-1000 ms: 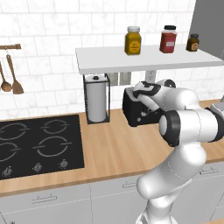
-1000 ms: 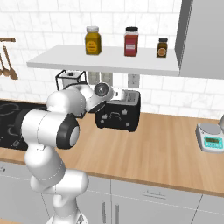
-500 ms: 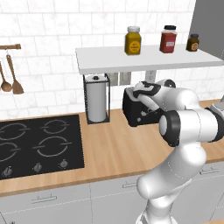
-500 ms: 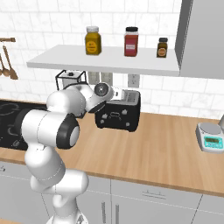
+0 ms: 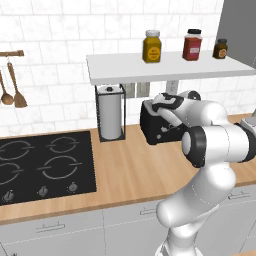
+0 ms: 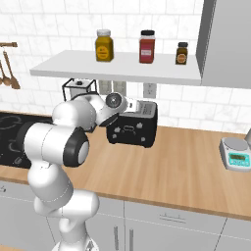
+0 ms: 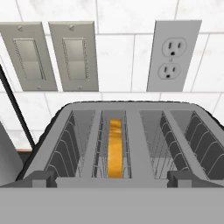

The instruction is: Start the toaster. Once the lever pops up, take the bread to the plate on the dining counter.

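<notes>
The black toaster (image 5: pixel 154 126) (image 6: pixel 128 130) stands at the back of the wood counter under the shelf. My gripper (image 5: pixel 161 107) (image 6: pixel 138 107) (image 7: pixel 113 176) hovers just above its top, open wide, with nothing between the fingertips (image 7: pixel 43 177). In the hand view I look down into the toaster's (image 7: pixel 131 107) slots. The bread (image 7: pixel 115 148) sits upright and low in the second slot from the left, showing its orange-brown crust edge. The plate and the dining counter are out of view.
A paper towel holder (image 5: pixel 111 114) stands left of the toaster, with the black cooktop (image 5: pixel 45 165) further left. The shelf (image 5: pixel 160 67) with three jars hangs close above my hand. A kitchen scale (image 6: pixel 236 153) sits at the right. Wall switches (image 7: pixel 48 54) and an outlet (image 7: pixel 173 54) are behind.
</notes>
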{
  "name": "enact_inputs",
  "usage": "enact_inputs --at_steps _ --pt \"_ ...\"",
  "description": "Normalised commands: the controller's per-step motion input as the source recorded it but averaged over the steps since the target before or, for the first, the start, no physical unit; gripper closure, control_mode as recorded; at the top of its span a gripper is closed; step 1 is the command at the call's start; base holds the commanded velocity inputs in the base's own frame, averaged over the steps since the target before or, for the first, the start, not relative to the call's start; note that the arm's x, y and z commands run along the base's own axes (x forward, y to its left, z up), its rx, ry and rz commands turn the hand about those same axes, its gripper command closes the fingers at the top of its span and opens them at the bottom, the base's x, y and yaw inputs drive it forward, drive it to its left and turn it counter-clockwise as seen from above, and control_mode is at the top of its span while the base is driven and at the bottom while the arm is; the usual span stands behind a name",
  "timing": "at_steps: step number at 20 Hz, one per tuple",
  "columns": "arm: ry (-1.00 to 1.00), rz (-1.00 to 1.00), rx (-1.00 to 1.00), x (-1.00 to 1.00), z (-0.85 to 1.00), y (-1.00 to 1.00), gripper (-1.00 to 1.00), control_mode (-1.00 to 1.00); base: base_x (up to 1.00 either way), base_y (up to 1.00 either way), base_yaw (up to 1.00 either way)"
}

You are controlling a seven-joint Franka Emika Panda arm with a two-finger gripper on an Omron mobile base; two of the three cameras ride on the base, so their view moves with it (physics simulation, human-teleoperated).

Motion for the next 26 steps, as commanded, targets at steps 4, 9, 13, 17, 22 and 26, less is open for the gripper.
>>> enact_inputs --at_steps 4,9,13,17,22,26 --pt "0.0 0.0 0.0 0.0 0.0 0.0 -1.0 -1.0 0.0 0.0 0.0" --pt "0.0 0.0 0.0 0.0 0.0 0.0 -1.0 -1.0 0.0 0.0 0.0" --pt "0.0 0.0 0.0 0.0 0.0 0.0 -1.0 -1.0 0.0 0.0 0.0" --pt "0.0 0.0 0.0 0.0 0.0 0.0 -1.0 -1.0 0.0 0.0 0.0" --pt "0.0 0.0 0.0 0.0 0.0 0.0 -1.0 -1.0 0.0 0.0 0.0" --pt "0.0 0.0 0.0 0.0 0.0 0.0 -1.0 -1.0 0.0 0.0 0.0"
